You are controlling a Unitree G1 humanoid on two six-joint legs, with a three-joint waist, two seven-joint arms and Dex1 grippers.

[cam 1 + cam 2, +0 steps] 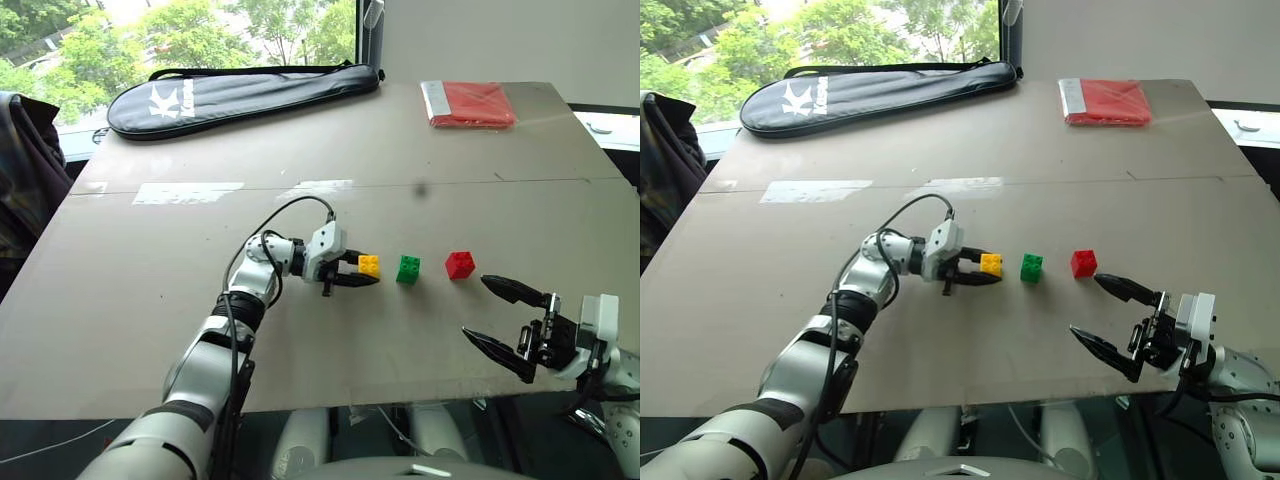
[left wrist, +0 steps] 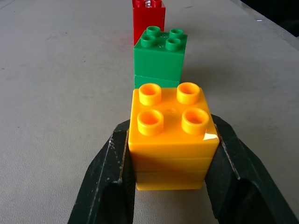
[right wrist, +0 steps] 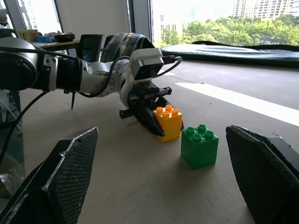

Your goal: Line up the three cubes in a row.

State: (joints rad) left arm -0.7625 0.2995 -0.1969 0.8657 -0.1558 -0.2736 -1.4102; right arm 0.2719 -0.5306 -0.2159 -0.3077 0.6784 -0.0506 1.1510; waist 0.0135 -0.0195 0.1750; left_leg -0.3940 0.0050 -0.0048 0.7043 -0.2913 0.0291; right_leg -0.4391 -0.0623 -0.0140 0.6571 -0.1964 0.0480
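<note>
The yellow cube [image 1: 369,265] sits at table level at the left end of a line, with my left gripper [image 1: 364,273] shut on it, one finger [image 2: 105,182] pressed against each side. Just to its right stands the green cube [image 1: 408,268], with a small gap between them. The red cube [image 1: 460,264] stands farther right, after a slightly wider gap. All three are upright with their studs on top. My right gripper [image 1: 476,307] hovers open near the table's front edge, just in front of and to the right of the red cube, with nothing between its fingers.
A black racket bag [image 1: 240,95] lies along the back left of the brown table [image 1: 150,300]. A flat red packet [image 1: 470,103] lies at the back right. A dark jacket [image 1: 25,170] hangs past the table's left edge.
</note>
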